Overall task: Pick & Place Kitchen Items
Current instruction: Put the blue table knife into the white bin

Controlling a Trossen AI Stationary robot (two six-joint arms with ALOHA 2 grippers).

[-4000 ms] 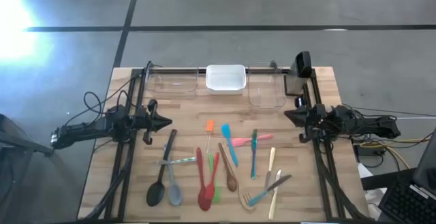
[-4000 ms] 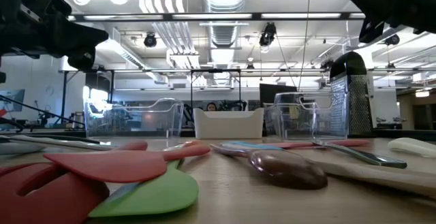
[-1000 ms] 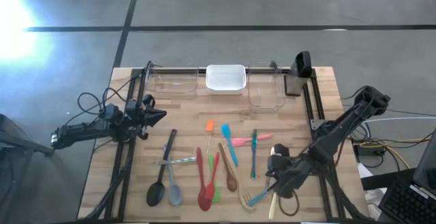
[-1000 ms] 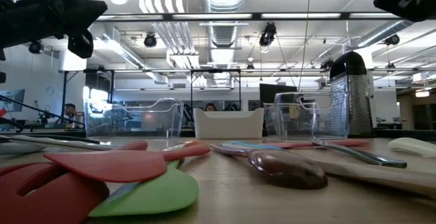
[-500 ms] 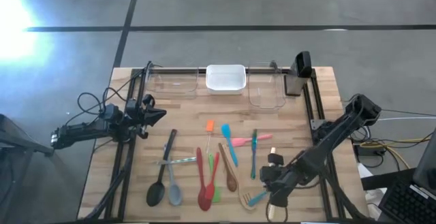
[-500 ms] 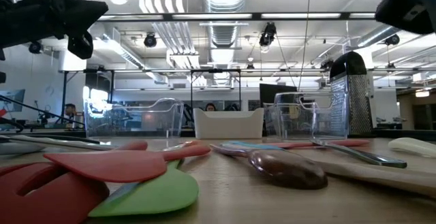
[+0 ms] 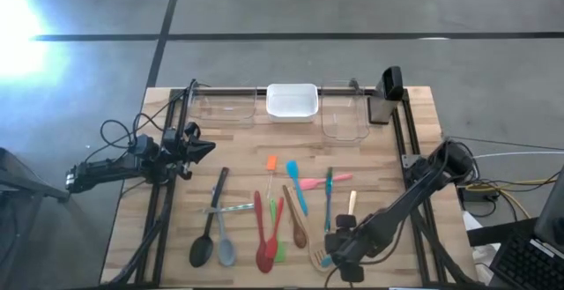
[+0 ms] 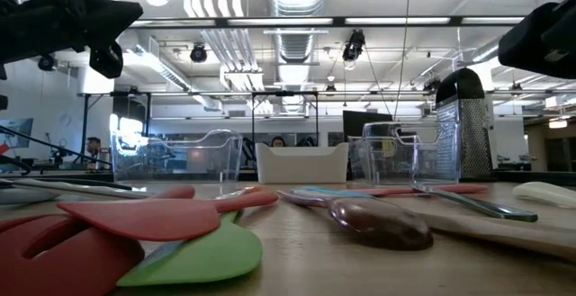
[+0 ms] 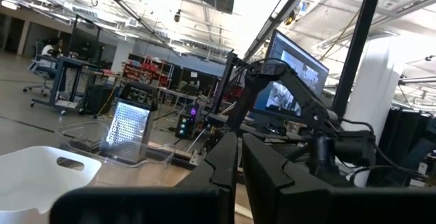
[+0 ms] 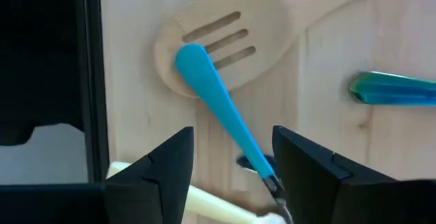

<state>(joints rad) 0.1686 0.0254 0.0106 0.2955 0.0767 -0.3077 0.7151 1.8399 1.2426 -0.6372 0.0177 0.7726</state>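
At the table's (image 7: 423, 105) near edge, right of centre, hangs the right gripper (image 7: 339, 256), low over the slotted wooden spatula (image 10: 225, 37), hiding most of the blue utensil (image 10: 221, 118) and the cream-handled cutlery (image 7: 352, 204) beneath it. Seen from the right wrist, fingers (image 10: 170, 166) parted and released, straddling the blue handle without clamping it; blue tip resting on the wooden blade, lower end cut off behind a cream handle (image 10: 204, 200). A second ago already open and farther toward the right edge; now spread wide and shifted inward along the near edge. Left gripper (image 7: 204, 148) parked near the left edge, clenched on nothing, raised a little. Spread across the middle of the table: black spoon (image 7: 208, 228), grey spoon (image 7: 222, 237), red spoons (image 7: 264, 237), green spatula (image 7: 278, 250), brown wooden spoon (image 7: 294, 215), orange spatula (image 7: 271, 168), light-blue spatula (image 7: 296, 188), pink spatula (image 7: 317, 182), teal knife (image 7: 329, 197). Along the far edge: a clear tub (image 7: 220, 107), white tub (image 7: 292, 101), another clear tub (image 7: 345, 114) and a grater (image 7: 384, 96). In the low view, red and green blades (image 8: 153, 228) fill the foreground, blocking much of what lies behind.
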